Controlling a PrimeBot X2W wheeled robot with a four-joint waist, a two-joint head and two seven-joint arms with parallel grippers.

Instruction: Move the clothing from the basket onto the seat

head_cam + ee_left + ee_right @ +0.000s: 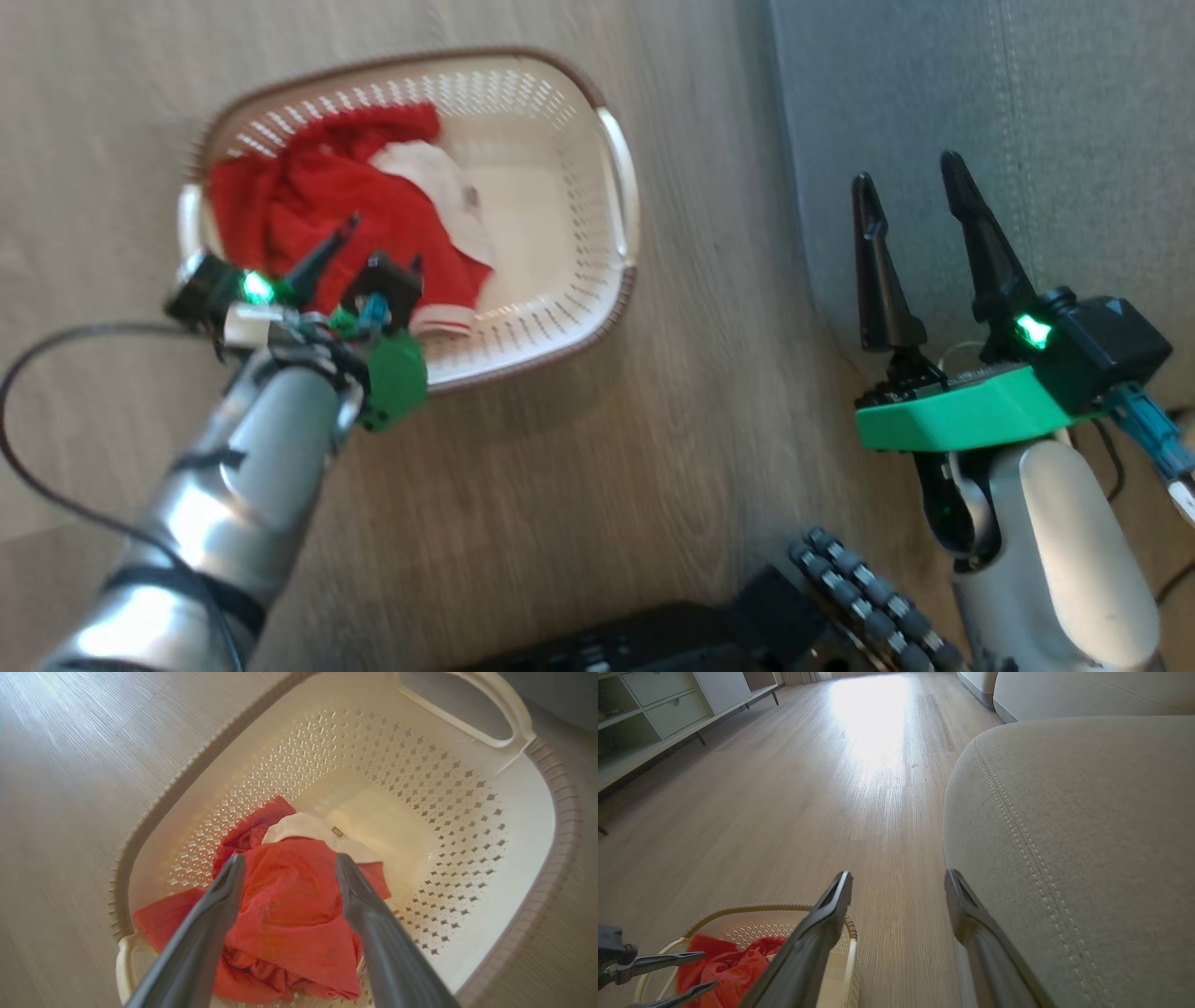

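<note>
Wooden floor (607, 485), basket (523, 93) lengthwise toward seat (1027, 112), clothing (317, 205) heaped at left end

The pale wood-grain plank floor (579, 485) is carrying everything here, with sunlight glaring off its far stretch. The cream perforated basket (616, 187) with its brown rim is sitting directly on the boards at the left, and the grey upholstered seat (1027, 112) is standing near it at the right, a strip of bare floor lying between them. Farther off, a pale low cabinet (668, 709) on thin dark legs is standing at the far left, and another upholstered piece (1087, 693) is resting at the far right.
</note>
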